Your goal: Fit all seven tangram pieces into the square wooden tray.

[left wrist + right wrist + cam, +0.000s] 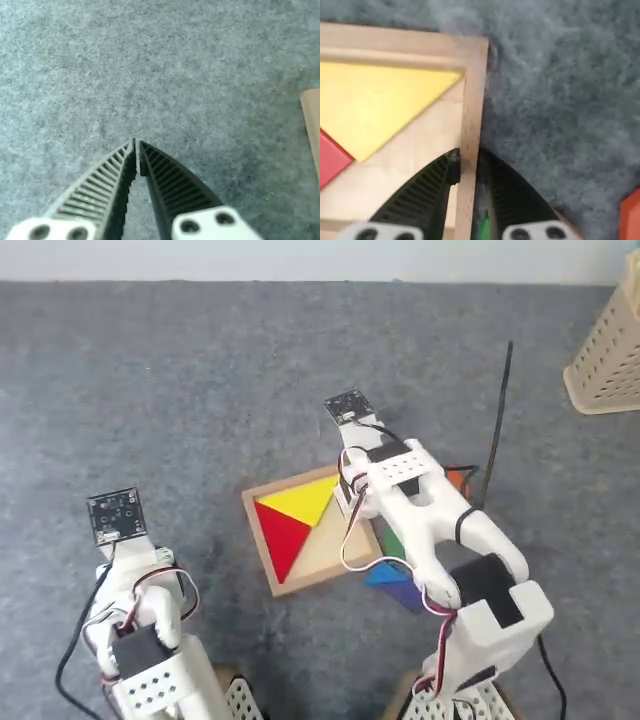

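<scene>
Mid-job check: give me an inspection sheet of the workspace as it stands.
Surface: grey carpet.
Job's things: wooden tray holds yellow triangle and red triangle; blue piece and orange piece lie outside it.
Clutter: nothing seen.
End effectors: left end effector shut over carpet; right end effector shut astride the tray's rim.
Cables: black cable near the orange piece.
Surroundings: cream basket, far corner.
</scene>
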{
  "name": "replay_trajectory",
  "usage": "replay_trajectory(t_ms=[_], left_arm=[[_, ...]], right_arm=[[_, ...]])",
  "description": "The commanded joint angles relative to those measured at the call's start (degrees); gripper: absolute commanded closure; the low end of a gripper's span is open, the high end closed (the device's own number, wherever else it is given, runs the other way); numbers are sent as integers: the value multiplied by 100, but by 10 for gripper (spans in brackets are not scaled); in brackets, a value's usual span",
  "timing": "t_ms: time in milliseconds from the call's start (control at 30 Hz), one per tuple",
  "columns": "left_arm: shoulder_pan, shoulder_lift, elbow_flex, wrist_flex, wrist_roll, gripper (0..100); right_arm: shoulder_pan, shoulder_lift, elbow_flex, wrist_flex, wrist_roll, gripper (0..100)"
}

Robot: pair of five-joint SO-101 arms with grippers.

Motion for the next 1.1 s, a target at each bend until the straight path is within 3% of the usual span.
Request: replay_trajectory(t_ms=[0, 533, 1067], left_arm=[[26, -44, -57, 35, 79, 987], [26, -44, -57, 35, 79, 987], [26, -44, -57, 35, 79, 987]], right_arm=[[189, -347, -149, 277, 132, 871], [224, -2000, 1204, -391, 141, 850], [382, -2308, 1723, -892, 141, 850]])
